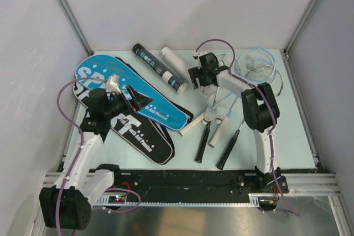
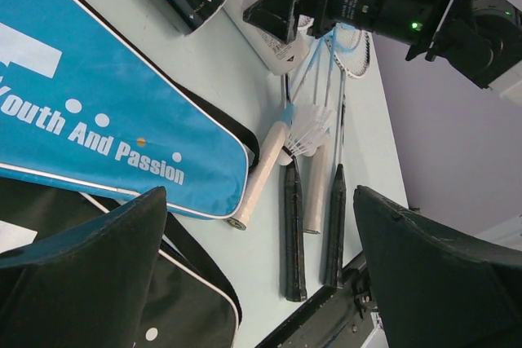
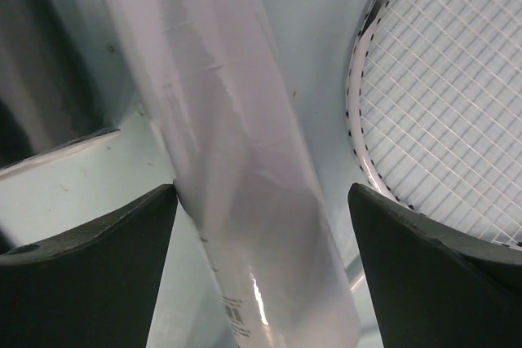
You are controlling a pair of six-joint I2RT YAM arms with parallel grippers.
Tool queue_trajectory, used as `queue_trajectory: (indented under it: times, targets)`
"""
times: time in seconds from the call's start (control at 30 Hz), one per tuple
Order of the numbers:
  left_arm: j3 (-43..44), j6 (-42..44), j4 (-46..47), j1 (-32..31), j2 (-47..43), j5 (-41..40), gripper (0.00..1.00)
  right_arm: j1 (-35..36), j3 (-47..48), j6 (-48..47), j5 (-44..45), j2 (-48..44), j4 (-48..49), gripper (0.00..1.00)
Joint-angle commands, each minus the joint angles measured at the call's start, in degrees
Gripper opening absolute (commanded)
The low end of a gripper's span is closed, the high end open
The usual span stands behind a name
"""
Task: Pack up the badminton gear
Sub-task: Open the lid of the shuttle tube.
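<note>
Nothing appears packed: rackets (image 1: 202,139), shuttlecock (image 2: 308,132) and black tube (image 1: 156,67) are left right of the blue bag (image 1: 133,95). There the white tube (image 3: 228,120) is straddled, unclamped, by the spread right gripper (image 3: 263,201); the left gripper (image 2: 257,201) is held wide, empty.

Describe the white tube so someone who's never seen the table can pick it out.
Find the blue racket-shaped bag on the left of the table; two tubes lie side by side just past its far edge. The plain white plastic tube is the right-hand one, between the open fingers of the right gripper. Its neighbour is a black labelled tube.
</note>
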Motion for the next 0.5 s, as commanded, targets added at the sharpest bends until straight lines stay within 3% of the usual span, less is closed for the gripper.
queue_trajectory:
  times: [0.0,0.47]
  targets:
    - [0.17,2.16,0.59,-0.29,-0.55,1.16,1.0,0.25,4.65,-2.16,2.21,2.78,-2.67,0.89]
    - [0.4,2.34,-0.43,0.76,-0.05,1.0,1.0,0.45,5.59,-1.96,0.93,1.87,-1.93,0.66]
